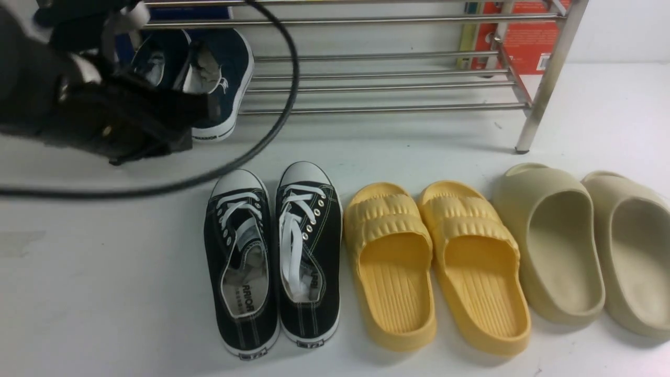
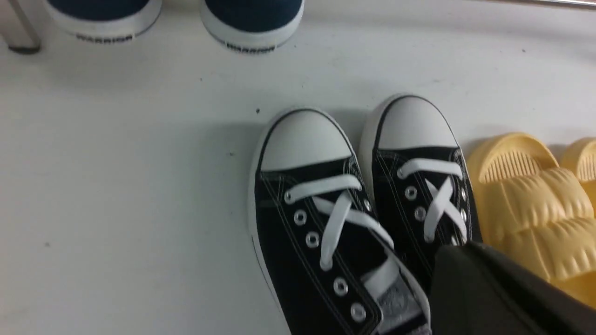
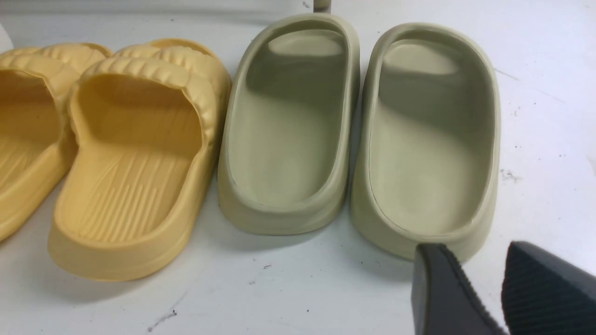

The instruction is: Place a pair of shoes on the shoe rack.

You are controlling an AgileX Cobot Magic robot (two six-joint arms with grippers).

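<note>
The pair of shoes, two navy slip-ons, lies at the left end of the shoe rack (image 1: pixel 392 85). The left shoe (image 1: pixel 157 57) is half hidden by my arm. The right shoe (image 1: pixel 227 78) shows its white heel sole over the front rod. Both heels (image 2: pixel 104 14) (image 2: pixel 253 18) show in the left wrist view. My left gripper (image 1: pixel 204 109) hovers just in front of them, apart from them, shut with nothing in it (image 2: pixel 449 256). My right gripper (image 3: pixel 472 251) is open and empty by the heel of a beige slide; it is out of the front view.
On the white floor before the rack stand black lace-up sneakers (image 1: pixel 272 256), yellow slides (image 1: pixel 434 262) and beige slides (image 1: pixel 586 241) in a row. A black cable (image 1: pixel 285 89) loops from my left arm. A red box (image 1: pixel 528 36) sits behind the rack's right leg (image 1: pixel 544 89).
</note>
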